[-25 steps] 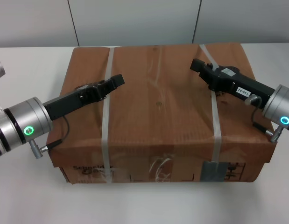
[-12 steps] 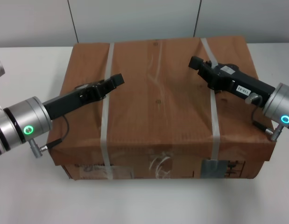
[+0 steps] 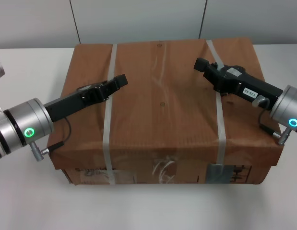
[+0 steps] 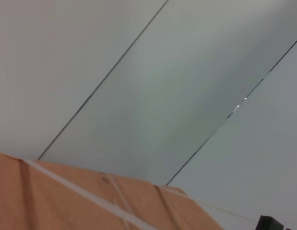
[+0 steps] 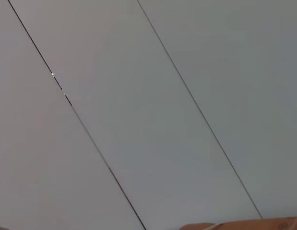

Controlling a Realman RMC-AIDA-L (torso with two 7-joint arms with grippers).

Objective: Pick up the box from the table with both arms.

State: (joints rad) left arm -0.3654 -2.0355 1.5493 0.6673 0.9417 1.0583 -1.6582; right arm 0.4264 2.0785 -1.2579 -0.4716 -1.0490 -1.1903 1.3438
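Box [image 3: 162,110] sits on the table [image 3: 28,62], front side with tape and labels toward the robot. Left gripper [image 3: 118,81] lies over its top by the left strap [image 3: 109,110]; right gripper [image 3: 202,64] lies by the right strap [image 3: 219,120]. Whether either gripper is spread, I cannot tell.

Even, soft light filled the head view, bright on the white table [image 3: 23,201] with no hard glare. The box [image 3: 162,110] cast a faint, diffuse shadow along its front base, and dim shading lay beneath each arm on its top. A green ring glowed on the left arm, a blue one on the right. The wrist views showed a flatly lit grey wall panel [image 4: 153,96], slightly soft, with a tiny glint on a seam
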